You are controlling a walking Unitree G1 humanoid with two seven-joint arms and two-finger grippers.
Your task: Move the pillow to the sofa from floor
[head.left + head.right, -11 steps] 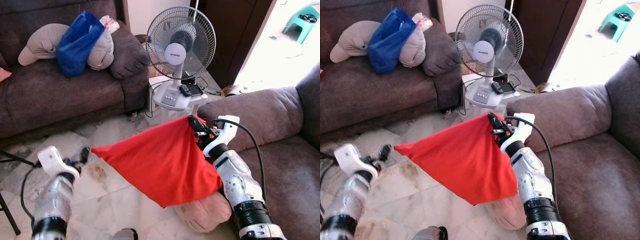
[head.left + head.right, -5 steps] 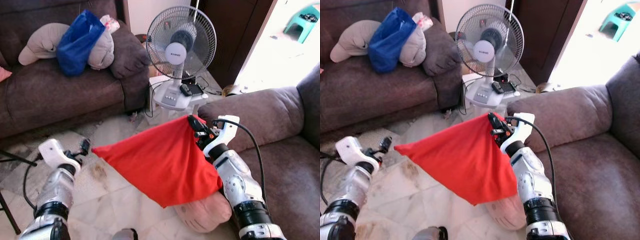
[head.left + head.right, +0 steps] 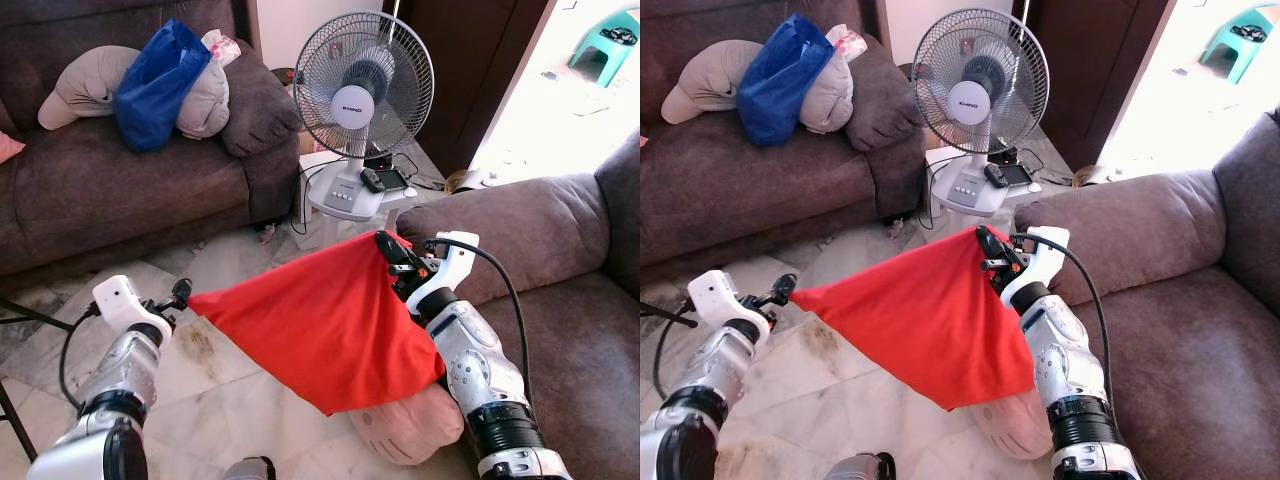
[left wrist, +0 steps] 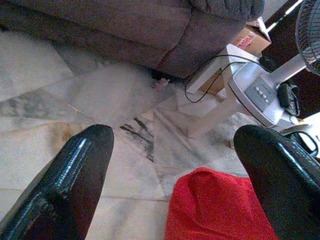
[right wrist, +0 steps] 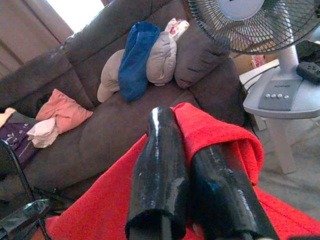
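Note:
A red pillow [image 3: 330, 330] hangs over the marble floor, stretched out flat between my arms. My right gripper [image 3: 392, 250] is shut on its upper right corner, close to the armrest of the grey sofa [image 3: 520, 230] on the right. In the right wrist view the red cloth [image 5: 210, 130] wraps over the closed fingers [image 5: 160, 165]. My left gripper [image 3: 178, 295] is open at the pillow's left corner. The left wrist view shows that red corner [image 4: 215, 210] lying between the wide-spread fingers [image 4: 85, 165], not touching either.
A pale pink cushion [image 3: 405, 425] lies on the floor under the red pillow. A white standing fan [image 3: 362, 85] is just behind. The back sofa [image 3: 120, 190] holds beige pillows and a blue bag [image 3: 155, 85]. A black stand leg [image 3: 20, 320] is at far left.
My left gripper has moved slightly to the right, reaching the pillow's left corner. The right arm and the pillow have held still.

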